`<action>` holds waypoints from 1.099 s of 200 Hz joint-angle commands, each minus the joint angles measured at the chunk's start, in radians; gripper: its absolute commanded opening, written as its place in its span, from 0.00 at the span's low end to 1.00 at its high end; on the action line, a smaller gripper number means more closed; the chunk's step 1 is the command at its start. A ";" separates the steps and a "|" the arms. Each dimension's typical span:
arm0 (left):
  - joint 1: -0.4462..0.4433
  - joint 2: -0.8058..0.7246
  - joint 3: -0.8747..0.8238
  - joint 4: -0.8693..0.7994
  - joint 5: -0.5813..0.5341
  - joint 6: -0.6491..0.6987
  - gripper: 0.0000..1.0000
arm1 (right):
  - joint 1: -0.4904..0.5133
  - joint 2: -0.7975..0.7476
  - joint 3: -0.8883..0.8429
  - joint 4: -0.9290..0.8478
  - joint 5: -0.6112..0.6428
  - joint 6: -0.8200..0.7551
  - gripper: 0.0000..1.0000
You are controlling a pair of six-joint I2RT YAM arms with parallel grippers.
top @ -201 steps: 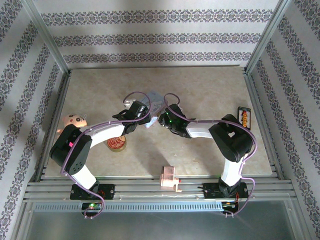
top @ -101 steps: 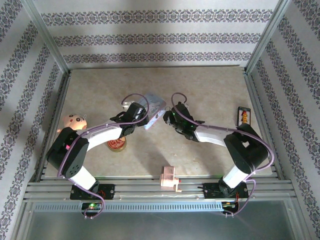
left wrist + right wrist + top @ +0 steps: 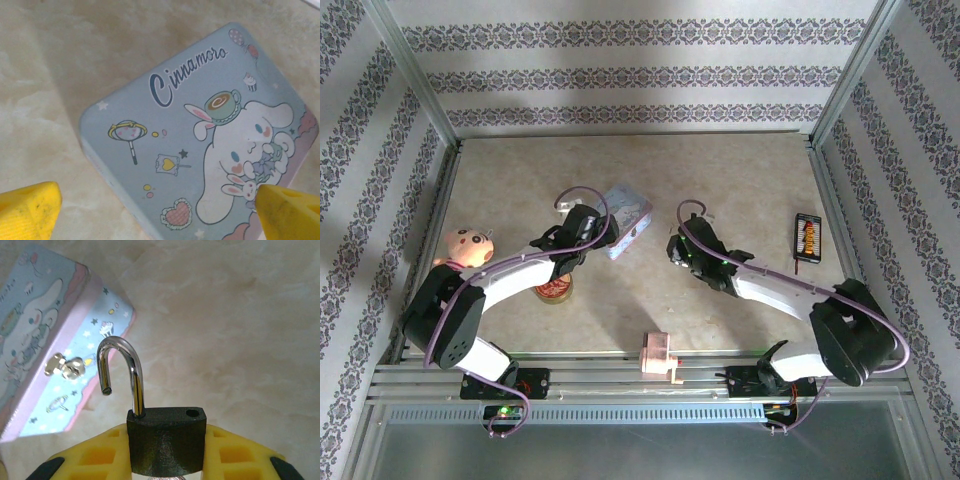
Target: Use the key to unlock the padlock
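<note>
My right gripper is shut on the padlock, its yellow fingers pressing both sides of the dark boxy body. The silver shackle stands up with its free end out of the body, and the empty hole shows on top. In the top view the right gripper sits right of the pale blue tin. My left gripper hangs open over the tin's printed lid, nothing between its fingertips. From above, the left gripper is at the tin's left edge. The key is hidden.
The tin's metal clasp faces the right gripper. A pink plastic block lies at the table's near edge. A round can and a pink doll head sit on the left, a black device on the right.
The two grippers have drawn apart. The right one has pulled back to the right and nearer with the padlock, and the left one has eased slightly up.
</note>
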 commanded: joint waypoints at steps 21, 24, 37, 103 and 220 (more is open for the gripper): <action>0.034 0.069 0.058 0.009 0.014 -0.079 0.99 | 0.011 -0.105 -0.036 -0.177 0.062 -0.091 0.00; 0.036 0.075 0.061 0.005 0.016 -0.084 0.99 | 0.012 -0.111 -0.041 -0.180 0.064 -0.091 0.00; 0.042 0.098 0.075 0.005 0.032 -0.096 0.99 | 0.011 -0.141 -0.056 -0.196 0.071 -0.092 0.00; 0.092 0.199 0.188 0.081 0.158 0.004 0.97 | 0.001 -0.188 -0.052 -0.320 0.072 -0.136 0.00; 0.166 0.512 0.529 0.222 0.509 -0.002 0.96 | -0.018 -0.159 -0.067 -0.385 0.007 -0.184 0.00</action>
